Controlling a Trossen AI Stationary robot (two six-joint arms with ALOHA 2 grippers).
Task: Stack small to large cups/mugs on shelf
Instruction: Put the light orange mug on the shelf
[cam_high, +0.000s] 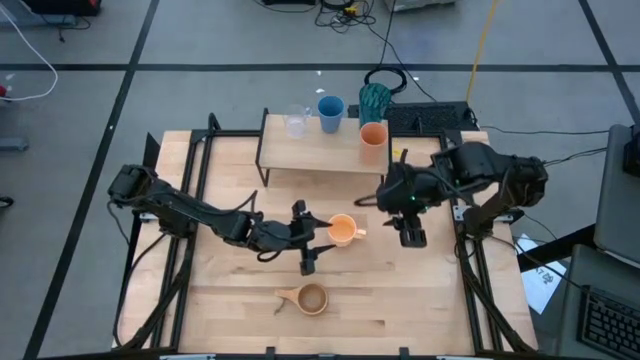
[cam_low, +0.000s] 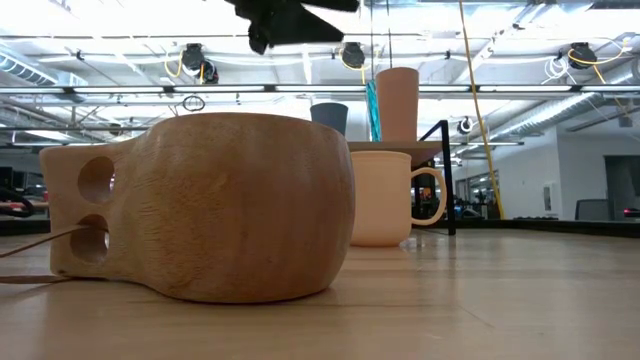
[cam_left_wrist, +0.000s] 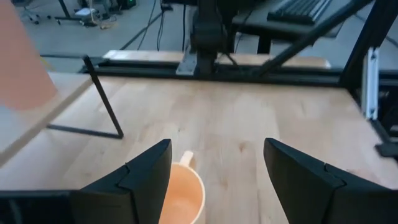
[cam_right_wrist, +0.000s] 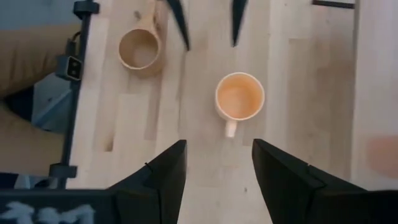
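From table height the tan wooden cup (cam_low: 210, 205) is filling most of the sightline, blocking much of the shelf (cam_high: 318, 150) behind it; the shelf's edge, one black leg, the orange mug and three of the shelf's vessels are showing past it. The clear glass (cam_high: 296, 123) is barely making itself out against the pale board from above, and from low down I cannot find it at all. The teal tumbler (cam_high: 375, 99) is standing off the far edge of the shelf, partly tucked behind the orange-brown tumbler (cam_high: 372, 137).

Counting, six vessels are sitting out: four up at the shelf, namely the glass, the blue cup (cam_high: 330, 111), the teal tumbler and the orange-brown tumbler, and two down on the table (cam_high: 420, 290). Those two are the orange mug (cam_high: 342, 230), standing upright near the middle with its handle pointing toward the right arm, and the wooden cup nearer the front edge. Two arms are working.

The left gripper (cam_high: 311, 238) is hovering just beside the orange mug, its jaws spread and holding nothing; the mug's rim is showing between its fingers (cam_left_wrist: 140, 180) from the wrist. The right gripper (cam_high: 411, 234) is hanging above the table on the mug's other side, jaws likewise parted and empty.

No label or writing is readable anywhere.
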